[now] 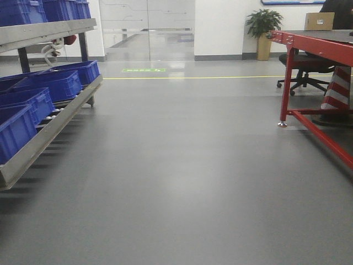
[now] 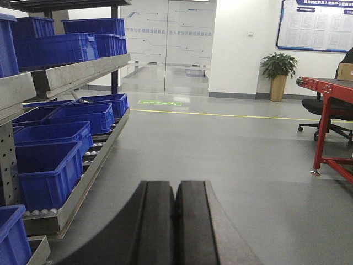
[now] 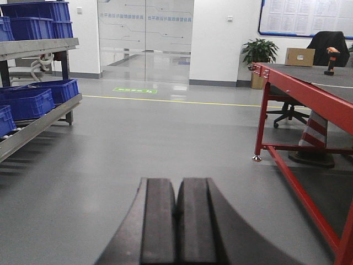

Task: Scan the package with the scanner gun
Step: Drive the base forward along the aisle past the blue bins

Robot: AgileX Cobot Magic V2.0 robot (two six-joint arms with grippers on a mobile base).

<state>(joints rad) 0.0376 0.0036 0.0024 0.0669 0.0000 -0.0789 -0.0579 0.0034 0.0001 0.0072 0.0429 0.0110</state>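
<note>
Blue bins (image 1: 58, 83): shelved on the rack, far left.
Left gripper (image 2: 175, 190): pressed together, nothing held.
Right gripper (image 3: 177, 187): pressed together, nothing held.
Package (image 3: 300, 57): set at the red table's (image 3: 287, 84) far end.
Scanner gun (image 3: 331, 59): stood near the package, to its right.

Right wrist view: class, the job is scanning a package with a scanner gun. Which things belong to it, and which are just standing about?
For the job: package, scanner gun, both on the red table.
Standing about: blue bins, potted plant, office chair, striped cone.
</note>
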